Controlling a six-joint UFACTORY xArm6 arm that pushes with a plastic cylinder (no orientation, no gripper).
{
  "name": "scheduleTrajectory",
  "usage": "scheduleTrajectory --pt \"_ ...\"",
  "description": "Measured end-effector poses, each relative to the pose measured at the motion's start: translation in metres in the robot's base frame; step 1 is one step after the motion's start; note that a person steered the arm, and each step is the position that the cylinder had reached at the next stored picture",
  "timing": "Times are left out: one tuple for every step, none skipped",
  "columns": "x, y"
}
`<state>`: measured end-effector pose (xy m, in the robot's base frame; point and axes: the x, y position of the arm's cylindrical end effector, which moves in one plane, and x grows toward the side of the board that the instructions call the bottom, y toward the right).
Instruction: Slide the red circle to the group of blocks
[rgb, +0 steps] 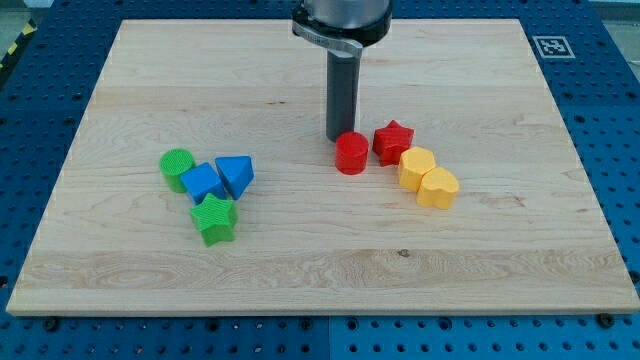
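Observation:
The red circle (351, 153) stands near the board's middle. My tip (338, 138) is just above it in the view and slightly to the left, close to or touching its upper edge. To the view's left is a group: a green circle (177, 168), a blue cube (203, 182), a blue triangle (236, 174) and a green star (214, 218). Right of the red circle sit a red star (393, 141), a yellow hexagon (416, 167) and a yellow heart (437, 187).
The wooden board (320, 270) lies on a blue perforated table. A black-and-white marker tag (551, 46) is at the board's top right corner. The arm's dark body (341, 20) hangs over the board's top edge.

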<state>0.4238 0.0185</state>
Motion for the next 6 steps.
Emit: scheduleTrajectory --pt "0.01 0.0" --pt "0.02 -0.007" --pt "0.038 -0.037" --pt "0.045 -0.036" --pt "0.045 -0.01" --pt "0.045 0.014"
